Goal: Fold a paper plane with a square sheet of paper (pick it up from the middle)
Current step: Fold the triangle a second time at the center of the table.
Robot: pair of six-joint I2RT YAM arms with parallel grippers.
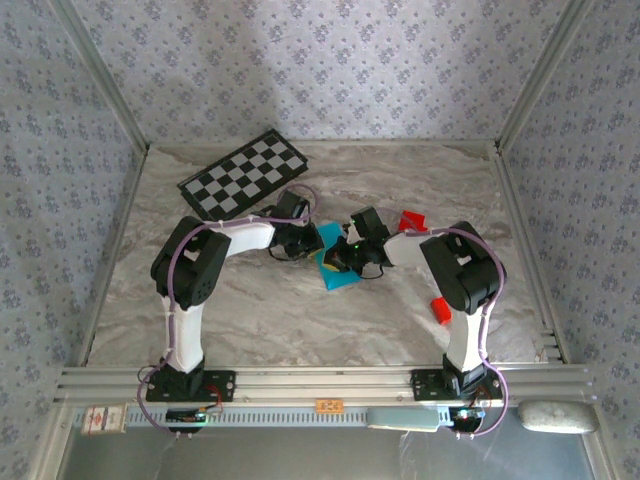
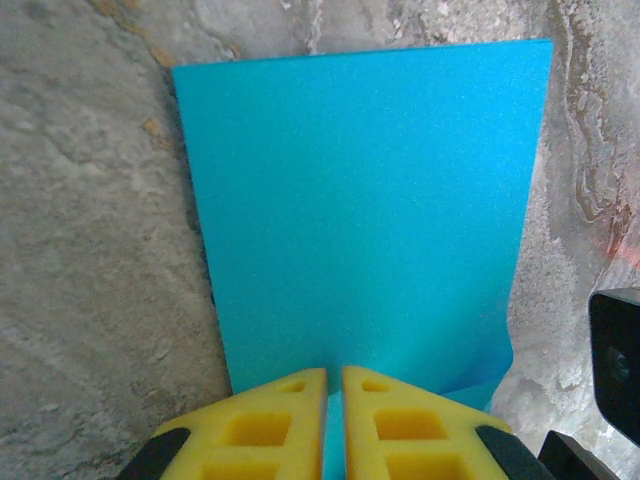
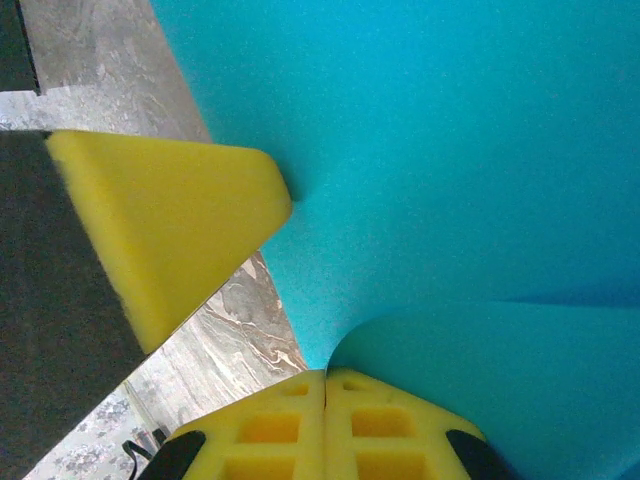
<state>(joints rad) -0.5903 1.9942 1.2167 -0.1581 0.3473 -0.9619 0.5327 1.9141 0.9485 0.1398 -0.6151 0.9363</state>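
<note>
The marbled bench spreads under me, closed in by patterned walls on three sides. My left arm and my right arm both bend inward from their bases at the near edge, and their wrists meet close together near the bench's middle. A black-and-white checkered board lies flat towards the far left, well apart from the meeting point.

The square sheet of paper sits between my two wrists, just right of the bench's centre, showing its bright cyan face. From my left wrist the sheet runs away from me as a smooth upright panel with straight edges, the bench behind it, and its lower right corner buckles a little. From my right wrist the sheet covers most of what I see and curls over into a rounded fold just above my fingertips.

Two small red blocks rest on the right side, one beyond my right wrist, the other beside my right arm.

My left claw is clamped on the sheet's near edge, a thin cyan strip showing between the yellow pads; both of its pads touch the paper. My right claw has its pads pressed together where the curl meets them; whether paper is nipped between them I cannot tell.
</note>
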